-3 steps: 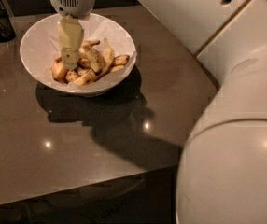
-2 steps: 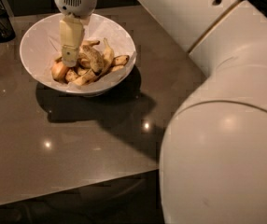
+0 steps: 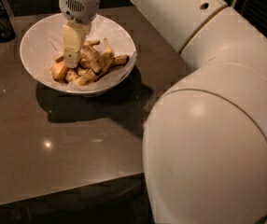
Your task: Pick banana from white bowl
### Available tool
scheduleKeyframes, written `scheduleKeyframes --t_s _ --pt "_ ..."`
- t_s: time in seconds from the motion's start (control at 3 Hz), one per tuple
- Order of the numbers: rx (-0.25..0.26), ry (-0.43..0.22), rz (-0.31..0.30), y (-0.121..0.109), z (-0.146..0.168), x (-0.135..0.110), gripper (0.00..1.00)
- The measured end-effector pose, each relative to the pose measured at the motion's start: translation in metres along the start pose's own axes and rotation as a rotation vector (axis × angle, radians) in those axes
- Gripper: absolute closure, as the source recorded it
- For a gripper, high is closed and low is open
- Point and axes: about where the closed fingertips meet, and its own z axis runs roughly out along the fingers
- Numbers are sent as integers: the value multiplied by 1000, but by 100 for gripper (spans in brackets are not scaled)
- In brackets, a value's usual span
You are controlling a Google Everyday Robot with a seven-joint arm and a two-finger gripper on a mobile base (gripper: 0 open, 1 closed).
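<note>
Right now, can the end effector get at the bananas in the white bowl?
Probably yes. The end effector hangs directly over the white bowl, its tip just above the bananas, and nothing covers the open bowl.

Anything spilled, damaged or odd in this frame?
Nothing is spilled. The wide white bowl sits upright on the brown table. The only oddity: its bananas are heavily brown-spotted and overripe-looking. The gripper is coming down above them.
</note>
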Motion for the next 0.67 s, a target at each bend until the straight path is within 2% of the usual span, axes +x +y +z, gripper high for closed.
scheduleKeyframes --t_s 0.67 --pt "-38 61 62 -4 27 20 15"
